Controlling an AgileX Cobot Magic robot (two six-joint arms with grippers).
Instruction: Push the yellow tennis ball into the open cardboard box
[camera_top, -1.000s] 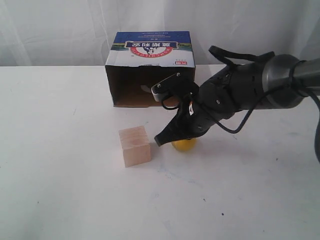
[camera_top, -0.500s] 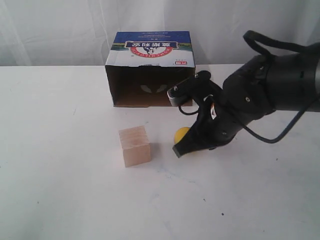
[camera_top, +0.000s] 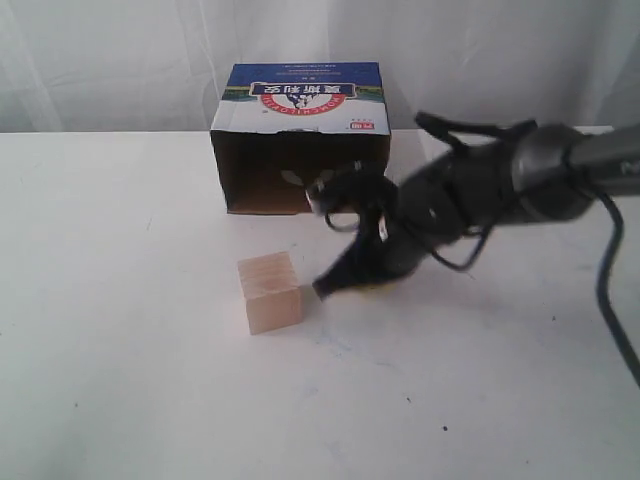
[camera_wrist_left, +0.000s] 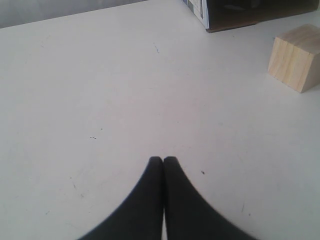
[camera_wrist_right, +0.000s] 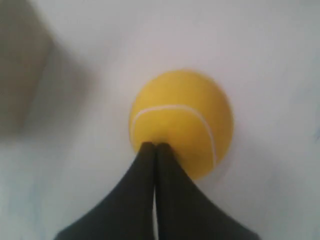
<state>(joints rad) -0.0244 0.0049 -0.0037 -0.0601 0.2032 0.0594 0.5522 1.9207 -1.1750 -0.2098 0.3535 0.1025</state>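
The open cardboard box (camera_top: 300, 130) lies on the counter (camera_top: 120, 380) at the far centre. It is a brown carton with its dark mouth facing near. Its blue-and-white printed top bears a red logo and Chinese characters. The yellow tennis ball (camera_wrist_right: 180, 120) is bright yellow with 1 curved white seam showing and rests on the white counter. It shows clearly only in the right wrist view, but it lies nearer than the carton.
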